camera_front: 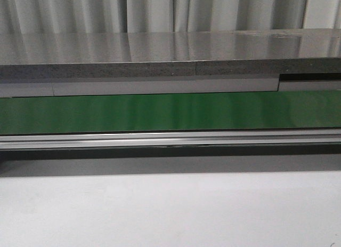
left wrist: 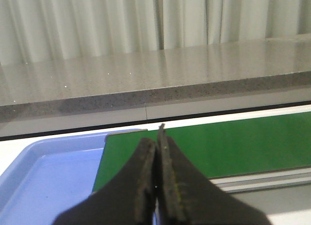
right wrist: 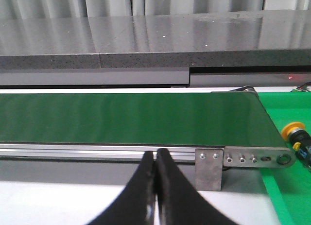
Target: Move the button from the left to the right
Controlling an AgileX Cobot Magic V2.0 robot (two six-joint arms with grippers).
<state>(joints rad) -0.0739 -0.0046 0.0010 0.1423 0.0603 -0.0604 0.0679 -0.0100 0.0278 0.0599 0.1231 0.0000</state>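
Note:
The button (right wrist: 296, 137), a yellow-orange cap on a black body with bluish marks, lies on a green surface (right wrist: 291, 196) past the belt's right end, at the edge of the right wrist view. My right gripper (right wrist: 155, 154) is shut and empty, in front of the belt's rail, well apart from the button. My left gripper (left wrist: 156, 137) is shut and empty, over the left end of the green belt (left wrist: 233, 142). The front view shows the belt (camera_front: 170, 111) bare, with no button and no gripper.
A blue tray (left wrist: 43, 181) sits at the belt's left end. An aluminium rail (camera_front: 170, 139) runs along the belt's front, with a metal bracket (right wrist: 209, 169) near its right end. A grey stone ledge (camera_front: 170, 57) stands behind the belt. White tabletop (camera_front: 170, 209) lies in front.

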